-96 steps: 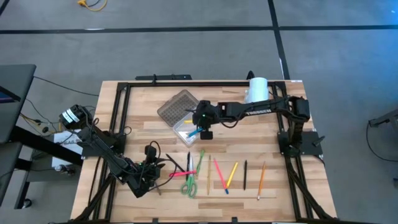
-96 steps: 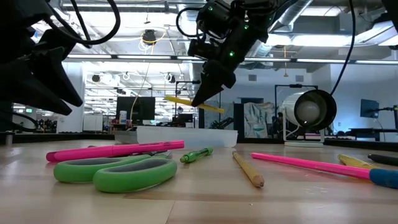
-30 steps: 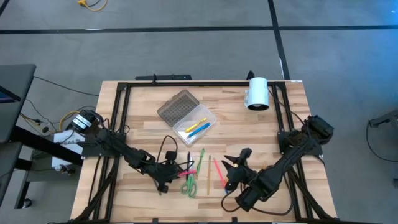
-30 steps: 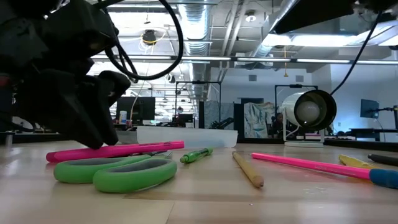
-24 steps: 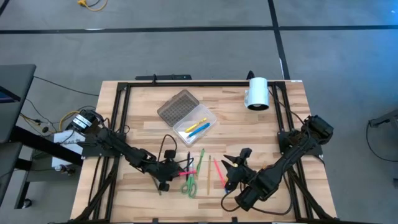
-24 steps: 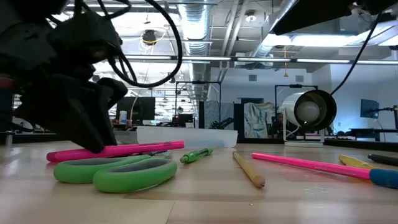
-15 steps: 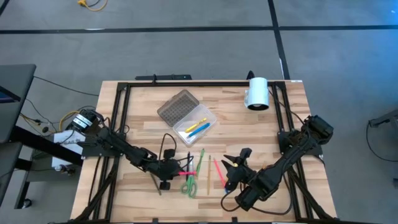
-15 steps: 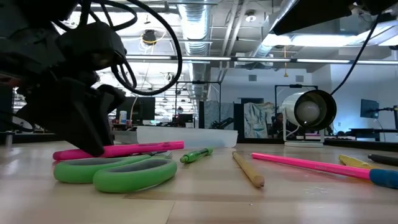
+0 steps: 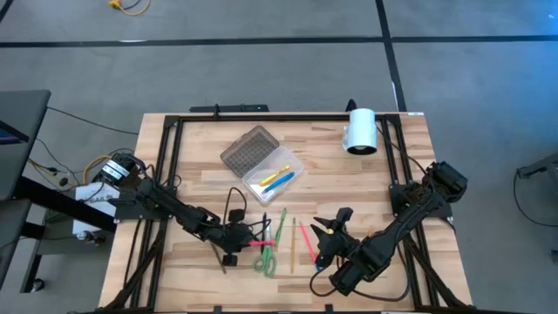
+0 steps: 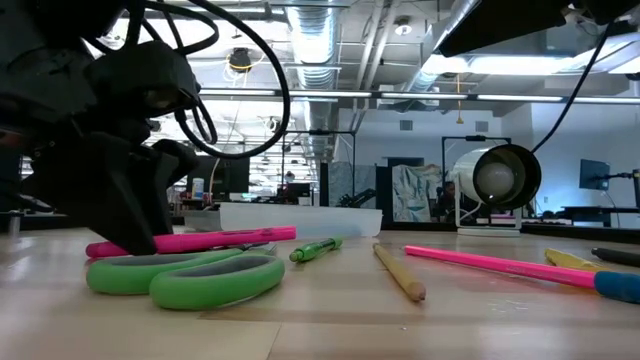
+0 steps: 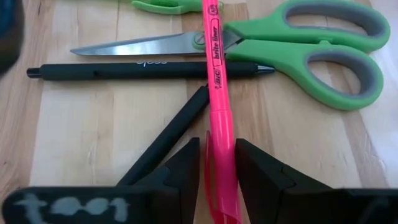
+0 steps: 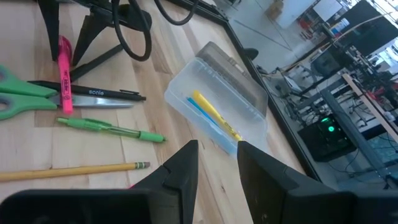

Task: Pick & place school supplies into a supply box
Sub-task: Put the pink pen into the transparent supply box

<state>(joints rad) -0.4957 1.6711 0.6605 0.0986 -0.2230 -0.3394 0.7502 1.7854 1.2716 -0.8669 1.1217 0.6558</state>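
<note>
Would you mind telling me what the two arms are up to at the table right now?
The left gripper is down on the table with its open fingers on either side of a pink highlighter, which lies across the green scissors and a black pen. The right gripper waits high over the pencils, open and empty. The supply box sits open farther back, already holding a yellow and a blue pen. Several pencils lie loose on the table.
</note>
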